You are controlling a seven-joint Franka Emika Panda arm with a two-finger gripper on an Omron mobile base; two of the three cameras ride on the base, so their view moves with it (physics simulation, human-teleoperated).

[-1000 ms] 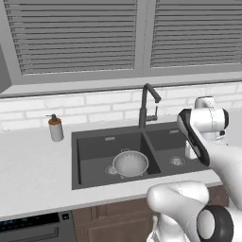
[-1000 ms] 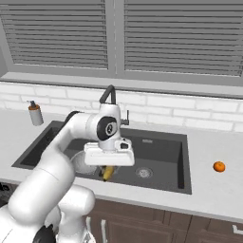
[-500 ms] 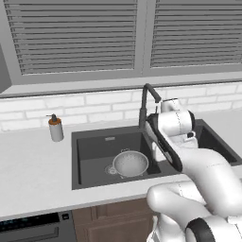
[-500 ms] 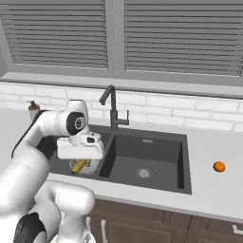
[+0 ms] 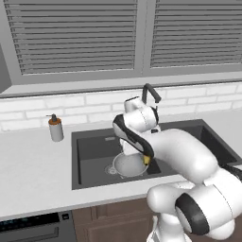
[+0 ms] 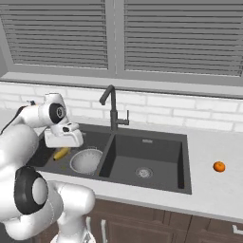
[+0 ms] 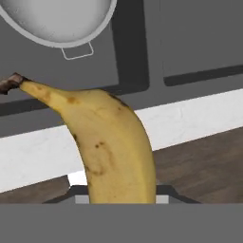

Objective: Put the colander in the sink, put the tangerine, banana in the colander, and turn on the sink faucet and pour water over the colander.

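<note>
My gripper (image 6: 63, 148) is shut on the yellow banana (image 6: 61, 154), holding it above the left basin of the dark sink (image 6: 156, 153). Just left of the banana's hanging end, the silver colander (image 5: 127, 165) rests on that basin's floor; only the yellow tip of the banana (image 5: 147, 160) shows below the gripper (image 5: 144, 157). The hand view has the spotted banana (image 7: 111, 142) up close, with the colander (image 7: 57, 19) beyond it. The orange tangerine (image 6: 219, 166) lies on the counter right of the sink. The dark gooseneck faucet (image 6: 112, 107) stands behind the divider.
A soap pump bottle (image 5: 56, 128) stands on the counter left of the sink (image 5: 94, 144). The white tiled wall and shuttered windows close off the back. The right basin holds nothing but its drain (image 6: 144, 172). My own arm crosses over the sink's middle.
The arm has swung from over the right basin to over the left basin, carrying the banana with it. Colander and tangerine have stayed in place.
</note>
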